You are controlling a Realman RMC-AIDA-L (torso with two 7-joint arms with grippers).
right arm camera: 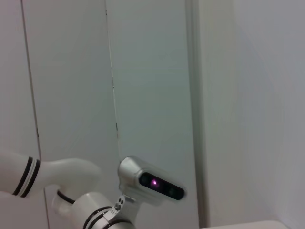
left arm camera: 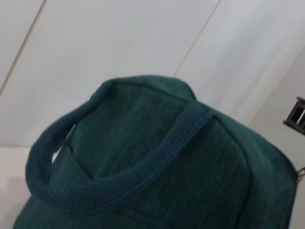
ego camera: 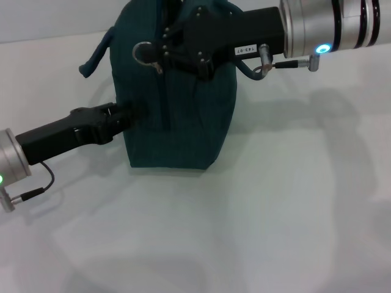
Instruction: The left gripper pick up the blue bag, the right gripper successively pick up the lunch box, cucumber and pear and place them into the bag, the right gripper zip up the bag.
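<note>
The blue bag (ego camera: 180, 116) stands upright on the white table (ego camera: 293, 201); its zip line runs down the side facing me. My left gripper (ego camera: 129, 114) is at the bag's left side, low down, closing on the fabric. My right gripper (ego camera: 164, 56) reaches in from the right at the top of the bag, shut at the zip pull beside its metal ring (ego camera: 143, 52). The left wrist view shows the bag's top (left arm camera: 190, 181) and a strap handle (left arm camera: 57, 138). The lunch box, cucumber and pear are out of view.
The other handle (ego camera: 98, 55) sticks out at the bag's upper left. The right wrist view shows only wall panels and my left arm with its wrist camera (right arm camera: 152, 183).
</note>
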